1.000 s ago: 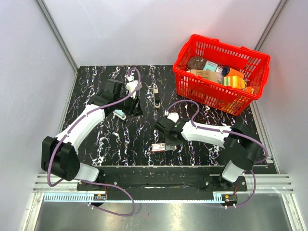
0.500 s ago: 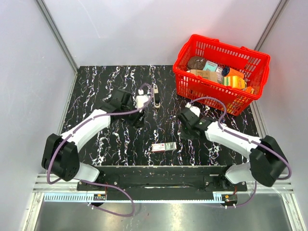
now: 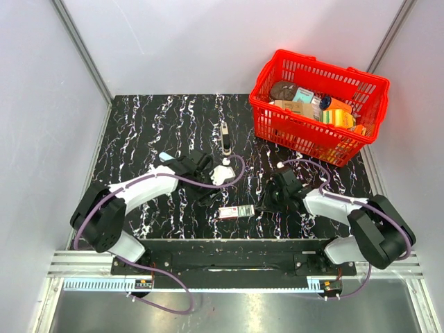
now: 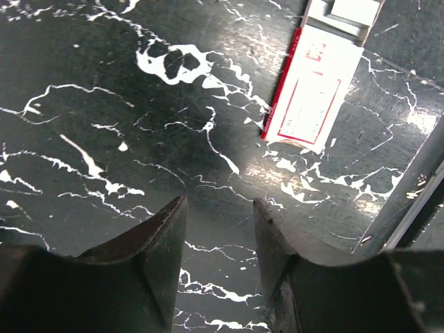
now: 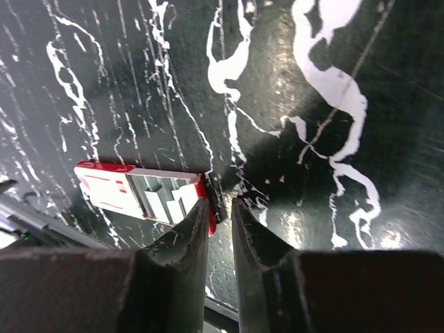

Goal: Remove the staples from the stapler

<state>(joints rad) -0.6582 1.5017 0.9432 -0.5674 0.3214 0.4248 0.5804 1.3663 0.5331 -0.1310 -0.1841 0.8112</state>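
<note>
The staple box [image 3: 236, 211] lies nearest on the tabletop [image 3: 139, 132]. My right jaws, a narrow slit apart and empty, hover at its three o'clock. My left jaws, partly open and empty, hover at its eleven. Farther back, the stapler [image 3: 225, 137] lies untouched at twelve, and the red basket [image 3: 305, 135] at two.

Showing a white-shelled, black-jointed left arm [image 3: 142, 189] and matching right arm [image 3: 334, 203]. Trailing thin purple looping cables [image 3: 74, 234] along both. Ending in dark matte wedge-shaped fingers [image 4: 149, 267], edges lightly scuffed.
</note>
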